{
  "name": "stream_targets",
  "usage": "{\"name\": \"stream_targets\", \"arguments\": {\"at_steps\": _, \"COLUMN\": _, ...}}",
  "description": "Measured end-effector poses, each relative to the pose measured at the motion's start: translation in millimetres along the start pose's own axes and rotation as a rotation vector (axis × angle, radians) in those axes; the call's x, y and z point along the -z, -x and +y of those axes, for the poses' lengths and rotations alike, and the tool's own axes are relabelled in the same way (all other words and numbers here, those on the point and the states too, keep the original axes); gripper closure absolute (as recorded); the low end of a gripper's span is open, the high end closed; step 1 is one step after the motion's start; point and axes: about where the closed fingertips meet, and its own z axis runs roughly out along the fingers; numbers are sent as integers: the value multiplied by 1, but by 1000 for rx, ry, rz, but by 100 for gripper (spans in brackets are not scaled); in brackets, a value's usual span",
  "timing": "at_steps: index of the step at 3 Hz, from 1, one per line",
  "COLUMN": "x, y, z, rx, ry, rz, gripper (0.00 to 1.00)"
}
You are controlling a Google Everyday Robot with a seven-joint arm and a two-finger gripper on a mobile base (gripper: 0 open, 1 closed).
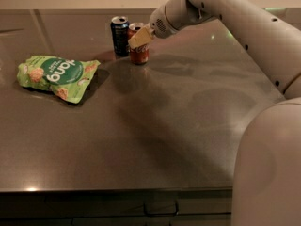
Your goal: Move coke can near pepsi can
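The red coke can [139, 53] stands upright on the dark table [178, 121], at the back, just right of the dark blue pepsi can [120, 36]. The two cans are almost touching. My gripper [141, 37] is at the coke can's upper part, coming in from the right, and covers part of the can's top half. The white arm [235, 18] reaches in from the upper right.
A green snack bag [56, 74] lies at the left of the table. The robot's white body [273, 168] fills the lower right corner. The table's front edge [117, 189] runs across the bottom.
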Motion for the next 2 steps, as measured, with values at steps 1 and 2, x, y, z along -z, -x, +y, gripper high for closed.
{"name": "stream_targets", "arguments": {"at_steps": 1, "x": -3, "y": 0, "z": 2, "rx": 1, "ry": 5, "rz": 2, "gripper": 0}}
{"name": "stream_targets", "arguments": {"at_steps": 2, "x": -3, "y": 0, "z": 2, "rx": 1, "ry": 5, "rz": 2, "gripper": 0}}
